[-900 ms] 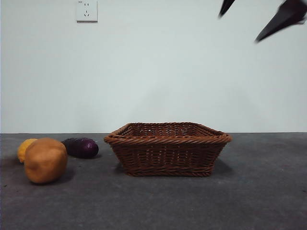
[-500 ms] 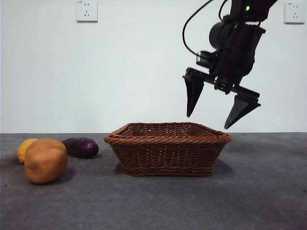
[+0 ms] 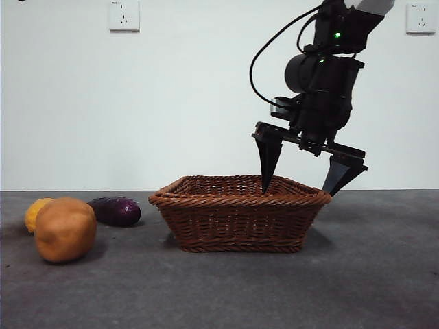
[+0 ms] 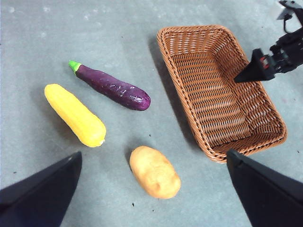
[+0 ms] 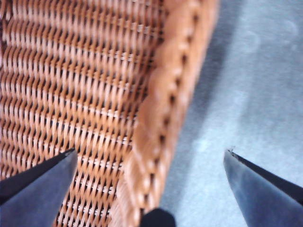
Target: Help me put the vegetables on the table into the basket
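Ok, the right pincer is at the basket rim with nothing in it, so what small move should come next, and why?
Probably shut the right pincer on the basket rim: its open jaws straddle the rim, one inside, one outside. It holds nothing, and the eggplant, potato and yellow vegetable lie on the table.

We saw a warm reddish-brown wicker basket [image 4: 222,90], its floor woven in fine even rows and its rim a thicker braided band. The table [image 4: 42,33] was matte grey, faintly mottled with paler specks. On it lay a glossy dark purple eggplant [image 4: 113,87] with a bright green stem cap, a plain lemon-yellow corn cob [image 4: 75,115], and a tan-gold potato [image 4: 155,171] with tiny darker freckles. The right gripper [image 3: 306,175] was black with blue-grey inner finger faces, with a small green light glowing on the black arm above it. The left gripper [image 4: 151,189] showed plain black. Behind everything stood a pale, unpatterned wall [image 3: 171,103] with two white sockets [image 3: 124,15].
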`<state>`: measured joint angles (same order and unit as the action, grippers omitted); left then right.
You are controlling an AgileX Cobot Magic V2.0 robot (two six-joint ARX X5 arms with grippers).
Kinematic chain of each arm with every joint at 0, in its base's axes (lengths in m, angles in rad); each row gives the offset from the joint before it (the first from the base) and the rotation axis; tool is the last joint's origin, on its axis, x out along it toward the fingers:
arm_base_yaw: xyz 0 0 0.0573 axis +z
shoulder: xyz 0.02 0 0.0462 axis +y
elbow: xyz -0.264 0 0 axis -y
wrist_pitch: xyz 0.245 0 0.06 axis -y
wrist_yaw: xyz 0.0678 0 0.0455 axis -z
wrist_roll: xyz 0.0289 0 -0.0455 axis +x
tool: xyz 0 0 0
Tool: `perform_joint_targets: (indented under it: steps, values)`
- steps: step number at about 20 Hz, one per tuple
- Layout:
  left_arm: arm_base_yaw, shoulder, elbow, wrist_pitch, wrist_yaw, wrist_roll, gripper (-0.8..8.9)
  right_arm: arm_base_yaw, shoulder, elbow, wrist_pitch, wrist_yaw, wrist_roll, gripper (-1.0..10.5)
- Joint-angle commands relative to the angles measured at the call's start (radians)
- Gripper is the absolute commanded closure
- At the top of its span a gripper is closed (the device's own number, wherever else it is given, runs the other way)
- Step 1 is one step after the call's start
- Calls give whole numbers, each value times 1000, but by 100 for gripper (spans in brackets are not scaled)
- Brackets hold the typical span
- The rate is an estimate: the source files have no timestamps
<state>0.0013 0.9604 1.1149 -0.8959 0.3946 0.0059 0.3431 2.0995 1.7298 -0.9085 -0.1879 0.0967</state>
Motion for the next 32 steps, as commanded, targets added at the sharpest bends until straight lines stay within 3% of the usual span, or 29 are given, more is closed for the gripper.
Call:
perform_joint_targets:
  steps: [1, 4, 7, 10, 13, 20, 26, 28, 32]
  values:
    - [2, 5, 6, 6, -2, -4, 156, 11, 30, -1, -4, 20, 28, 513]
    - [2, 5, 6, 7, -2, -2, 156, 11, 46, -1, -3, 21, 33, 519]
    - [2, 5, 6, 8, -2, -2, 156, 11, 46, -1, -3, 20, 34, 752]
    - [2, 5, 6, 12, -2, -2, 156, 17, 47, -1, -4, 17, 34, 798]
    - [2, 5, 6, 12, -2, -2, 156, 18, 47, -1, 18, -2, 35, 960]
    - [2, 21, 6, 11, -40, -2, 156, 18, -26, 0, 48, -48, 60, 958]
    - [2, 120, 6, 42, -112, -5, 157, 16, -367, 0, 45, -47, 4, 958]
    - [2, 187, 7, 100, -166, -33, 156, 16, -478, 0, 42, -47, 2, 958]
    - [2, 379, 7, 180, -172, -81, 156, 16, -628, 0, 0, -48, -21, 958]
